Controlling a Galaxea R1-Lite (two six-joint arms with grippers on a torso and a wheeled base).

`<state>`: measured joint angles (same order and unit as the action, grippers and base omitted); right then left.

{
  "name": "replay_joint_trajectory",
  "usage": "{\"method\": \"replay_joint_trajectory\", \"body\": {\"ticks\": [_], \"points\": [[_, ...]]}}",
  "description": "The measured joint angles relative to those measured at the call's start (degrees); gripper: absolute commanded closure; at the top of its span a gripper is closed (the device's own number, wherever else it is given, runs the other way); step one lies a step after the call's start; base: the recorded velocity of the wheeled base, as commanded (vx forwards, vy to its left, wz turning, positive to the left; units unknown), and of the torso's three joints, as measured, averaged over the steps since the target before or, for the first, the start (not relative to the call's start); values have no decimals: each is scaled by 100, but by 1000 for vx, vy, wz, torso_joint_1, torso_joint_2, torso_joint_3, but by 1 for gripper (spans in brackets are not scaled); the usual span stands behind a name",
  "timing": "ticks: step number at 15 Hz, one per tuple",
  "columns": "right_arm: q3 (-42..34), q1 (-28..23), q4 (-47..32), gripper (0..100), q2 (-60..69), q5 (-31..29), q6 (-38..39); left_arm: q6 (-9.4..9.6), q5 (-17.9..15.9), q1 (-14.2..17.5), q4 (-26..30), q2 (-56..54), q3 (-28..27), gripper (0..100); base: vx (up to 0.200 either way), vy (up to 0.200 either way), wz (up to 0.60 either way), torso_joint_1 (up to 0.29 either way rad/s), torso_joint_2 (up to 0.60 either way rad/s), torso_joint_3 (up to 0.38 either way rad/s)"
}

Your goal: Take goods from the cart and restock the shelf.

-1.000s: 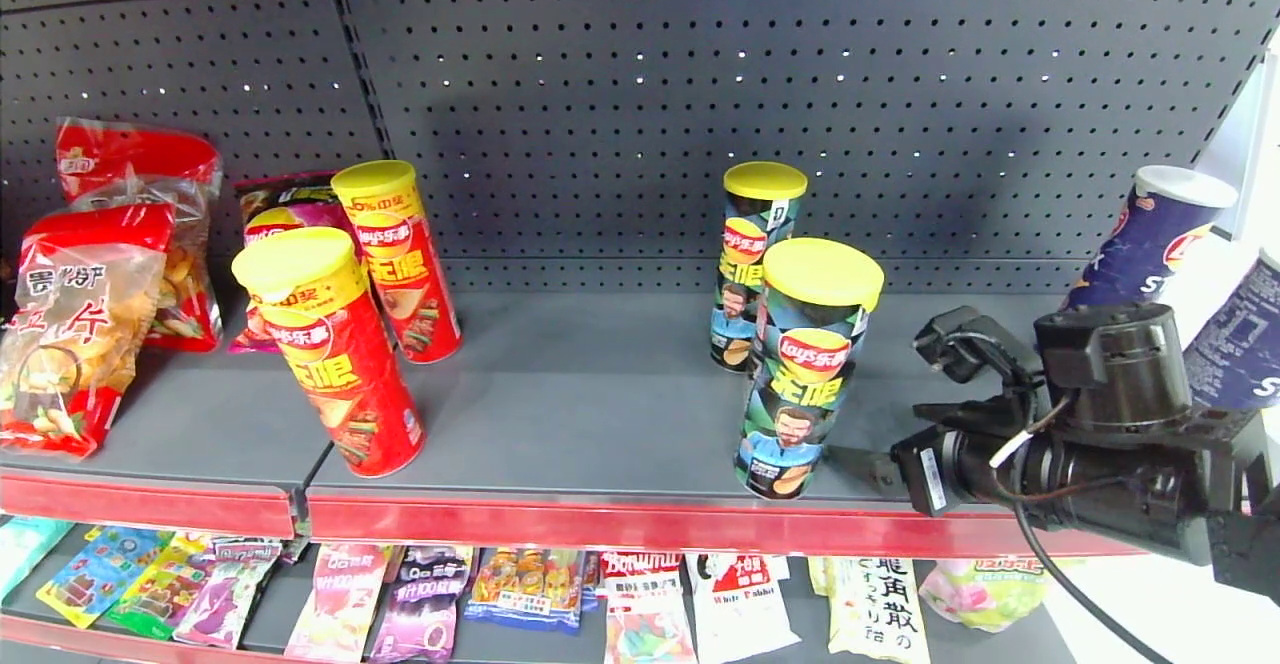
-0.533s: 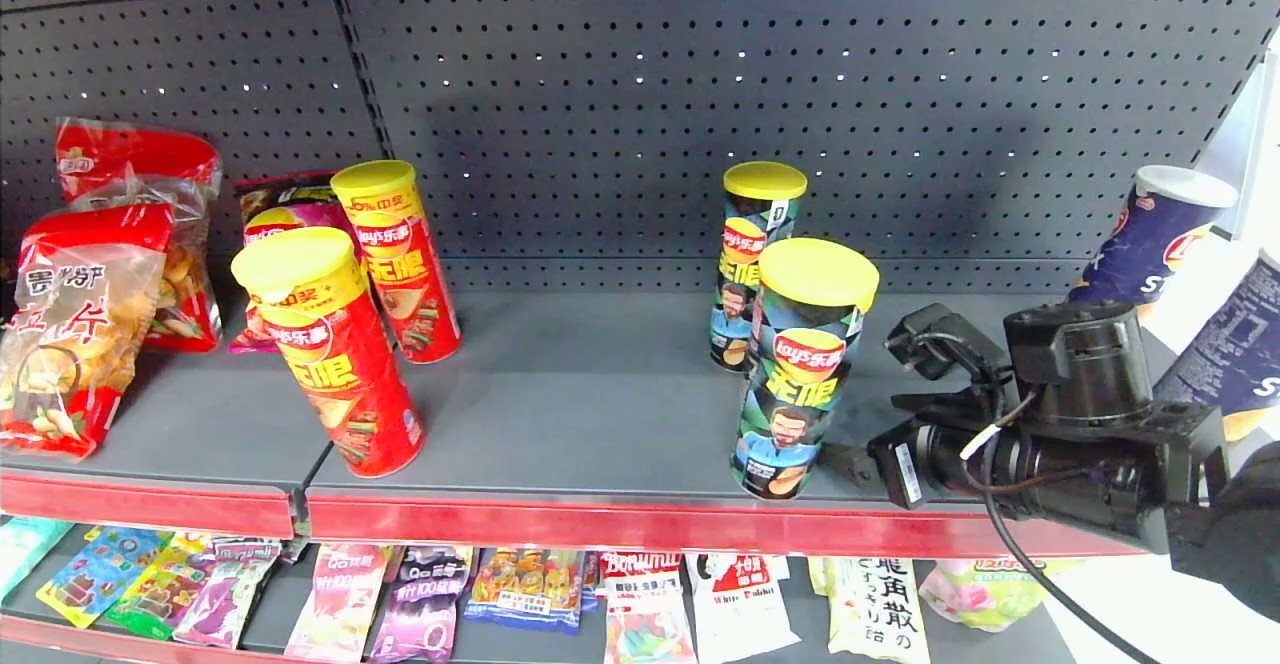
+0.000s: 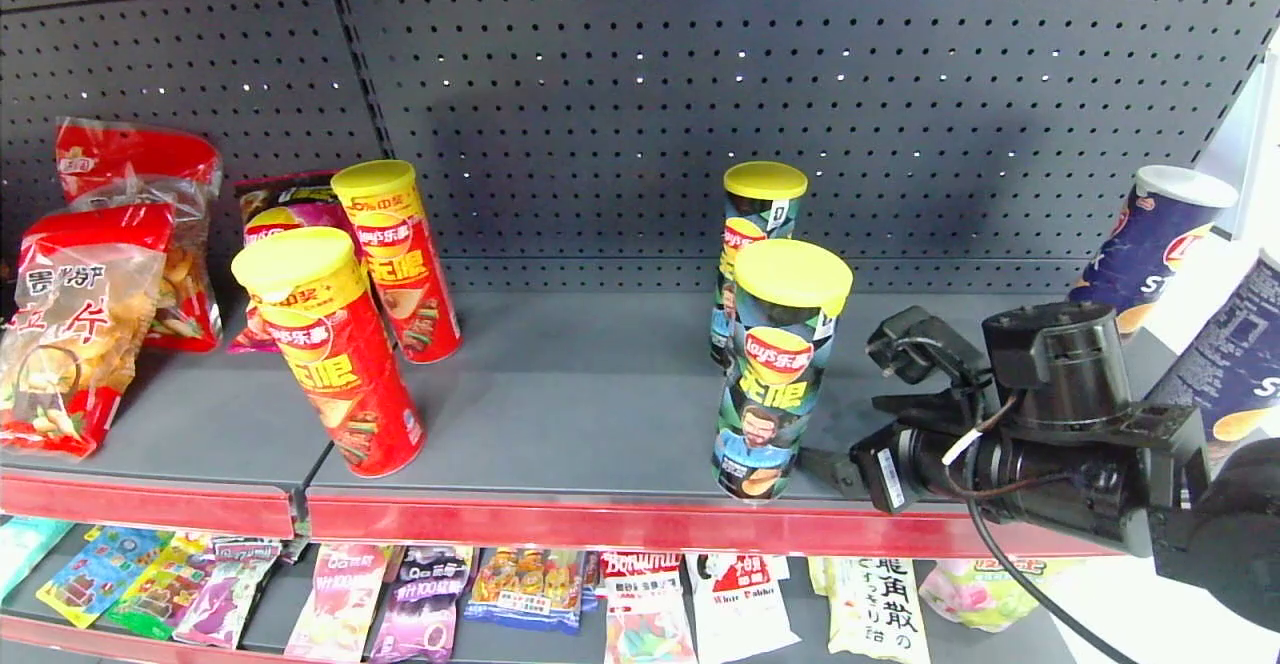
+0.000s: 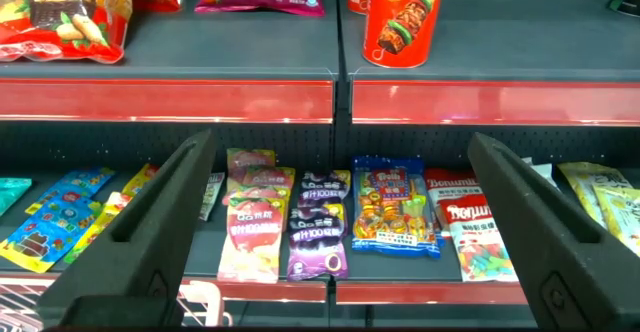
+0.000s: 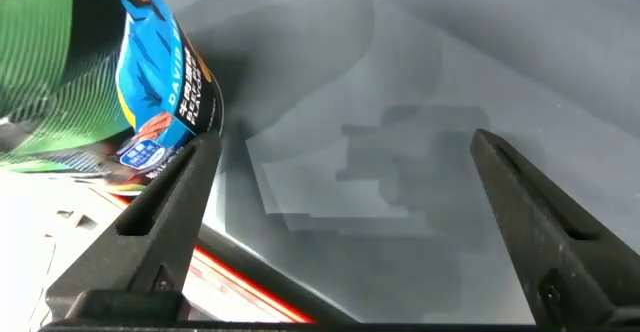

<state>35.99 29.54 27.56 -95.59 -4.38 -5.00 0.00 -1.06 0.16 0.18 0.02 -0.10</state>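
While the right gripper [image 5: 342,140] sat low over the grey shelf board [image 3: 580,394], its fingers were spread wide, nothing between them. The front green chip can [image 3: 778,374] stood just outside one finger [image 5: 150,227]; touching or just apart, couldn't tell.

Head view: that can was upright at centre-right of frame, yellow lid on, close to the red front lip [image 3: 600,522]. The right arm [image 3: 1050,454] came in from the lower right corner. The second green chip can [image 3: 760,206] stood directly behind it, nearer the pegboard back [image 3: 700,94], partly hidden by the front one.

As for the left gripper [image 4: 340,140], it was wide and empty too. It pointed at the shelf front, with sweet packets [image 4: 320,237] on the lower tier showing between its fingers.

Further out:
- The front red can [image 3: 325,349] stood at left-centre near the lip, the rear red can [image 3: 397,259] behind it towards the pegboard.
- A magenta crisp bag [image 3: 285,206] stood behind them, against the back.
- Two red snack bags [image 3: 80,324] were at the far left edge, one in front of the other.
- Two dark blue cans [image 3: 1150,234] were at the right edge of frame, past the right arm, the nearer one cut off by the frame.
- The same sweet packets lay along the bottom strip of the head view, under the lip.
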Motion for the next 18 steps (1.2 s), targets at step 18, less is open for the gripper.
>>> {"method": "replay_joint_trajectory", "body": {"ticks": [18], "points": [[108, 108, 126, 0, -116, 0, -6, 0, 0, 0, 0, 0, 0, 0, 0, 0, 0, 0, 0, 0]]}}
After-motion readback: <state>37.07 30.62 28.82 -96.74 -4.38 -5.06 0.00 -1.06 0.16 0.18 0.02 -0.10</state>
